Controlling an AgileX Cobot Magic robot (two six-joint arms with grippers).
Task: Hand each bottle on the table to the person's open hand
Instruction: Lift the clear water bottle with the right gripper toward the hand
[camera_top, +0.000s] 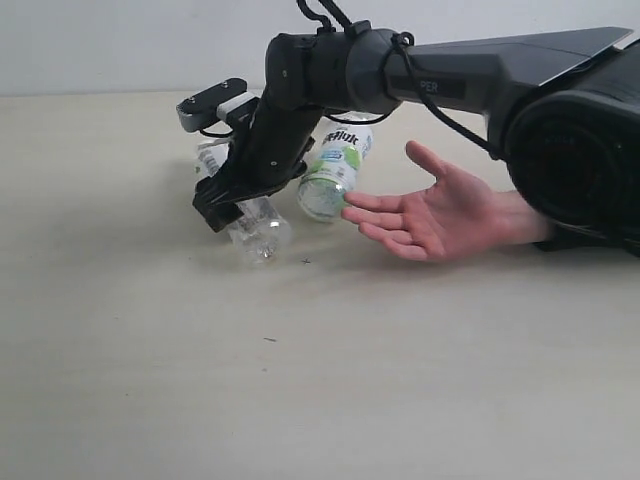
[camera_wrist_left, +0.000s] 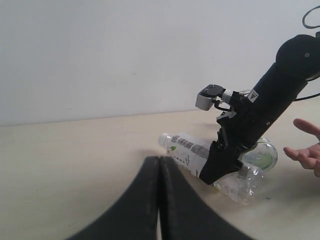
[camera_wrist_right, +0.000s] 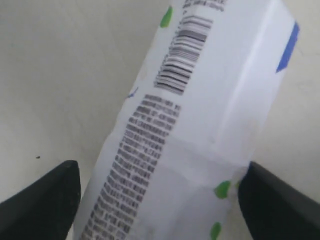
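A grey-text white-label bottle lies on its side on the table. My right gripper reaches across and is closing on its labelled middle, one finger against each side. Just behind it lies the green-white label bottle. To the right of both bottles, the person's open hand rests palm up. My left gripper is shut, empty and well short of the bottles. The red-pink and floral bottles are out of view.
The right arm's thick black body spans the upper right above the person's wrist. A pale wall stands behind the table. Tiny dark specks dot the wood in front of the bottles.
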